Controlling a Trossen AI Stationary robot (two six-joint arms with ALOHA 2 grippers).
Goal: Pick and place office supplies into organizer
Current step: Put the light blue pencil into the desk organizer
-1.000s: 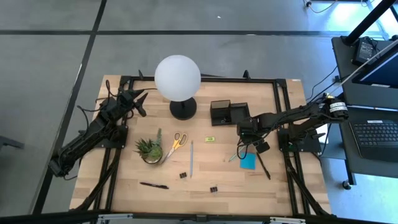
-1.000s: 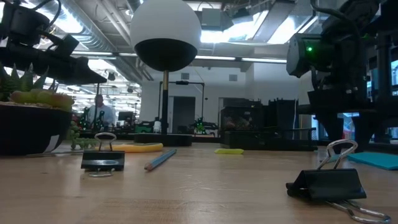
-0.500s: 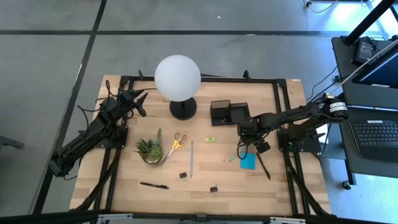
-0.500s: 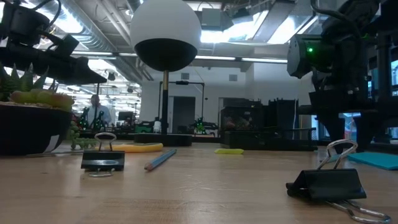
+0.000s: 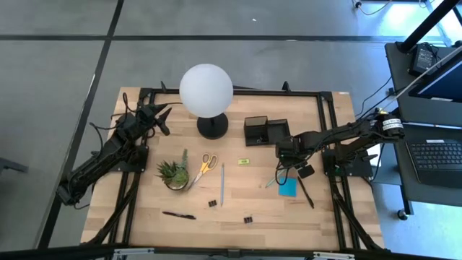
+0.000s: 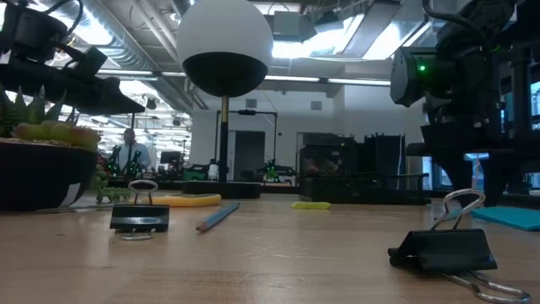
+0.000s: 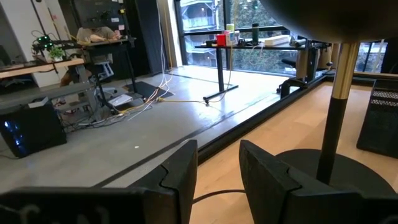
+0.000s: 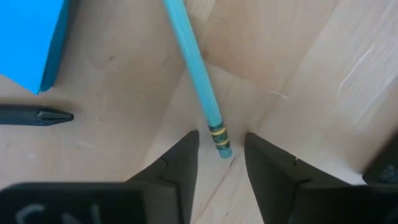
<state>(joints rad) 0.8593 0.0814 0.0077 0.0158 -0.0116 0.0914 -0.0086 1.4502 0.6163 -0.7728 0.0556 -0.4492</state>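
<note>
Right wrist view shows your right hand [image 8: 216, 158] spread, fingers straddling the teal pencil's [image 8: 194, 74] banded end, its long axis running straight ahead from the hand.

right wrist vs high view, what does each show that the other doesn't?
Right wrist only: the right hand straddles the banded end of a teal pencil lying on the wood, fingers open on either side and not touching it, and a black pen tip.

High view only: the lamp, plant, scissors, binder clips and the waiting left hand near the lamp.

Both: the blue sticky-note pad, beside the right hand, and the organizer.
</note>
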